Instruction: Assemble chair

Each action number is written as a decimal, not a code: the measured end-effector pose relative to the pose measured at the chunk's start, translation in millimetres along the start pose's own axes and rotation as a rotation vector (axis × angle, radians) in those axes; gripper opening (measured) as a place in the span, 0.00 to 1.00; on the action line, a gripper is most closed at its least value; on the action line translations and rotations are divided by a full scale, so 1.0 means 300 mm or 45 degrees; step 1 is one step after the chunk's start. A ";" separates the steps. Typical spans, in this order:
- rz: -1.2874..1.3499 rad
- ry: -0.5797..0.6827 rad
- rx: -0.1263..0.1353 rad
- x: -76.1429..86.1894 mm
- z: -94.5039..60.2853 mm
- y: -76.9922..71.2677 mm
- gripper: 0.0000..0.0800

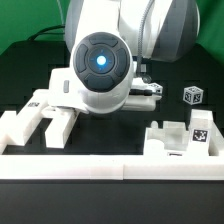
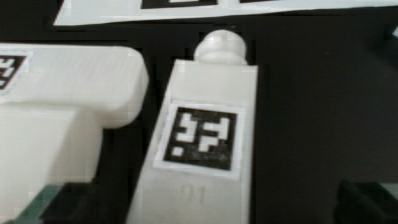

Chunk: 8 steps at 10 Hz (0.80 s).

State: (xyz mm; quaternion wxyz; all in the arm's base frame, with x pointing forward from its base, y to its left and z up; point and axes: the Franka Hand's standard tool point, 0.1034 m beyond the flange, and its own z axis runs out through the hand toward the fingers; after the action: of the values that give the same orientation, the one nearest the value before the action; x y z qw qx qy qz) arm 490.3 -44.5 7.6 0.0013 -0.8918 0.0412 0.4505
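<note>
In the wrist view a white chair bar (image 2: 201, 135) with a rounded peg at one end and a square tag on its face lies on the black table. My gripper (image 2: 205, 207) is open. Its dark fingertips (image 2: 43, 205) stand one on each side of the bar, apart from it. A wide white chair part (image 2: 63, 110) lies right beside the bar. In the exterior view the arm's body (image 1: 105, 65) hides the gripper. More white chair parts lie at that view's left (image 1: 40, 115) and right (image 1: 185, 140). A small tagged block (image 1: 192, 96) sits further back.
The marker board (image 2: 231, 10) lies just beyond the bar's peg end. A long white border rail (image 1: 110, 166) runs along the front of the table in the exterior view.
</note>
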 end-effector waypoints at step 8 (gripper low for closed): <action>-0.004 0.016 -0.005 0.009 -0.008 -0.006 0.36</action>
State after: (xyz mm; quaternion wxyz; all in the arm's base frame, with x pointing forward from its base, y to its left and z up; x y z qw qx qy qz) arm 493.9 -43.1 6.9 0.0001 -0.8947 0.0388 0.4450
